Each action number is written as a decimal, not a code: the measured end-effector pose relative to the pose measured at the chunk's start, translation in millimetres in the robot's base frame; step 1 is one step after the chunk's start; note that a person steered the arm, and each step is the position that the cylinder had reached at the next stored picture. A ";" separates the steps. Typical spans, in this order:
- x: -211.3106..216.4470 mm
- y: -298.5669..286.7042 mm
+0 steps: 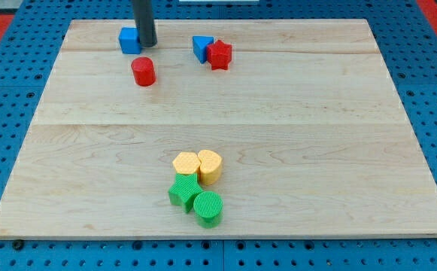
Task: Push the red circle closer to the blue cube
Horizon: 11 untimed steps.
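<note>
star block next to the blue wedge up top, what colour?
Red. The star block touches the blue wedge on its right; the one camera view shows it.

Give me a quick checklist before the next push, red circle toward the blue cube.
1. Red circle in view, upright: ok.
2. Blue cube in view, near the view's top: ok.
3. Gap between circle and cube has no blocks in it: ok.
4. My tip behind the circle for a push toward the cube: not ok; it stands at the cube's right side, above the circle.
5. Tip touching the cube: cannot tell.
6. Red star and blue triangle off the push line: ok, they sit to the view's right.
</note>
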<state>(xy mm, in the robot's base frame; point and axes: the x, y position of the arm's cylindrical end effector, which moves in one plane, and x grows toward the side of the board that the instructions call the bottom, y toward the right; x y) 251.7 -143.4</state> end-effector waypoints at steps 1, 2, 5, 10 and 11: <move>-5.9 -40.5; -13.0 -78.5; 37.0 33.9; 70.2 -17.0; 65.3 -55.7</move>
<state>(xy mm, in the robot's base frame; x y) 317.0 -199.1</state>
